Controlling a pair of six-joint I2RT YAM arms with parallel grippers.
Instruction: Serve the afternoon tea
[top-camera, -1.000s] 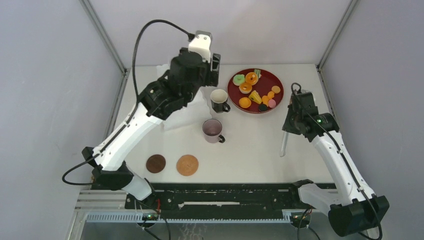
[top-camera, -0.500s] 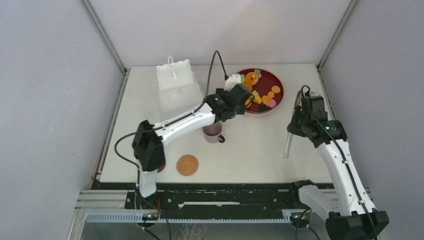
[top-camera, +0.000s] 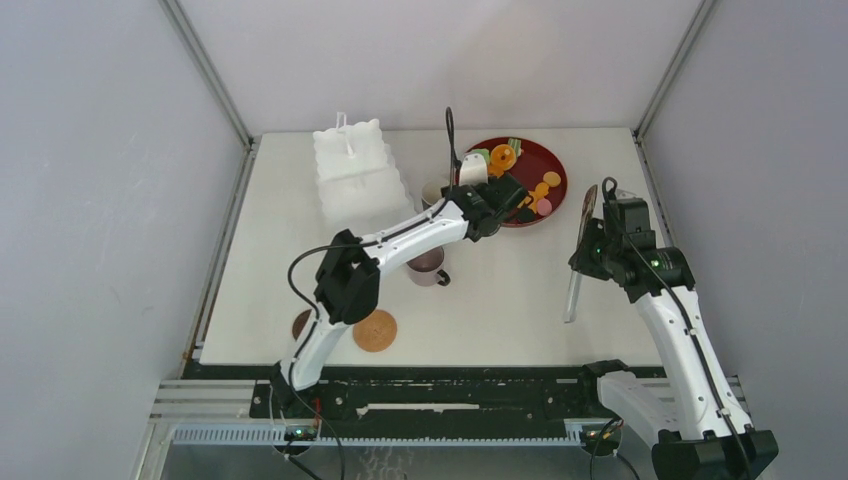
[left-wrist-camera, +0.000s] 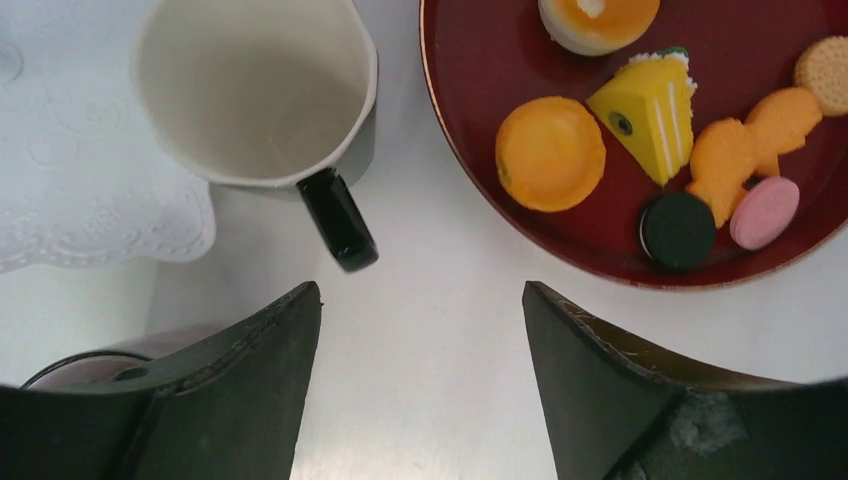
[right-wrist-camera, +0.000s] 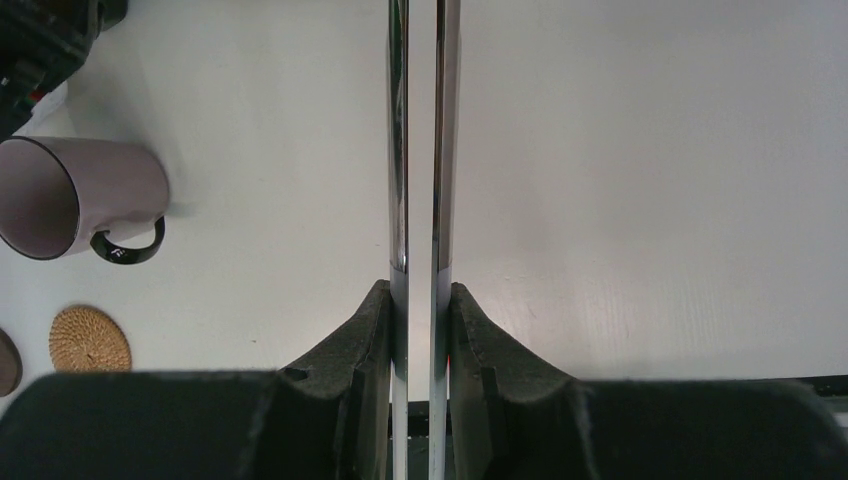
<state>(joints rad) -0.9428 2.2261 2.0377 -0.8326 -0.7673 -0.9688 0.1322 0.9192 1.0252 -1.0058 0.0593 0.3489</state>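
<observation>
Left claw (left-wrist-camera: 420, 300) reached black mug (left-wrist-camera: 255, 100) (jaws apart).

stand (top-camera: 352, 170): white, two tiers, upright, far left.
pastries (left-wrist-camera: 550, 153): orange, yellow, pink; on red tray (left-wrist-camera: 470, 200).
black mug (left-wrist-camera: 255, 110): upright, beside tray.
mauve mug (right-wrist-camera: 110, 190): upright, nearer.
light coaster (top-camera: 375, 330), dark coaster (top-camera: 300, 323): near edge.

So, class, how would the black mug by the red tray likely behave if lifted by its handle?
The black mug looks rigid, so it probably won't flex. It is empty, so likely light. Its glossy handle sits to one side, so it may tilt or slip.
</observation>
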